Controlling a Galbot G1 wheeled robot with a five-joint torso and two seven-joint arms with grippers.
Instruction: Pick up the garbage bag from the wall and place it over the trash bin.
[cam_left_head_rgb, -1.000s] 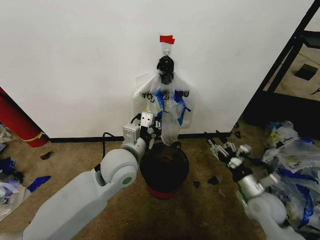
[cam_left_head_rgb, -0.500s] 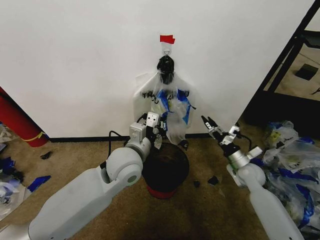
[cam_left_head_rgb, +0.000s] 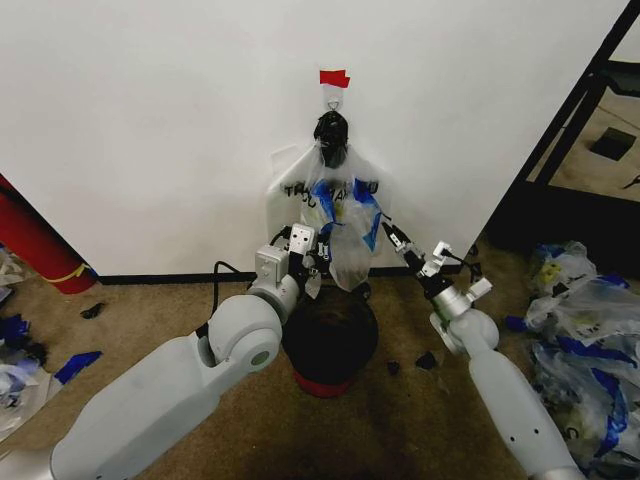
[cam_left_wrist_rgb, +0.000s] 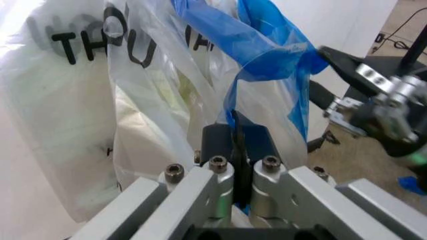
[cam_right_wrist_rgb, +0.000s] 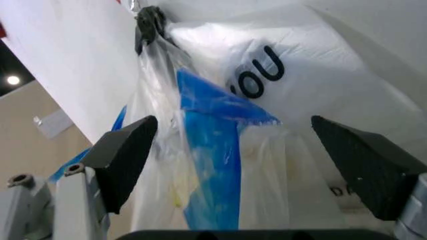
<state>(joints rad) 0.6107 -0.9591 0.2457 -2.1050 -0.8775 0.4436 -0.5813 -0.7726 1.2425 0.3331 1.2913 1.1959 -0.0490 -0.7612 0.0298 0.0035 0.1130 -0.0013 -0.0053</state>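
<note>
The garbage bag (cam_left_head_rgb: 345, 228), thin clear plastic with blue tape patches, hangs from a small hook (cam_left_head_rgb: 334, 99) on the white wall (cam_left_head_rgb: 150, 130), under a red tape strip (cam_left_head_rgb: 334, 78). My left gripper (cam_left_head_rgb: 320, 266) is at the bag's lower left edge; in the left wrist view the gripper (cam_left_wrist_rgb: 235, 136) is shut on the bag (cam_left_wrist_rgb: 160, 100). My right gripper (cam_left_head_rgb: 393, 237) is open at the bag's right side. In the right wrist view a blue-taped fold (cam_right_wrist_rgb: 208, 150) lies between its fingers (cam_right_wrist_rgb: 123, 155). The black mesh trash bin (cam_left_head_rgb: 330, 335) with a red base stands directly below.
A flat white printed bag (cam_left_head_rgb: 290, 190) hangs behind the clear one. A red cylinder (cam_left_head_rgb: 30, 240) leans at the left wall. A heap of clear blue-taped bags (cam_left_head_rgb: 585, 320) lies on the carpet at right, beside a dark rack (cam_left_head_rgb: 590, 130). Scraps (cam_left_head_rgb: 20, 370) litter the left floor.
My right arm has swung left to the bag's right side. The left gripper has shifted slightly right at the bag's lower edge, and the bag has spread wider.
</note>
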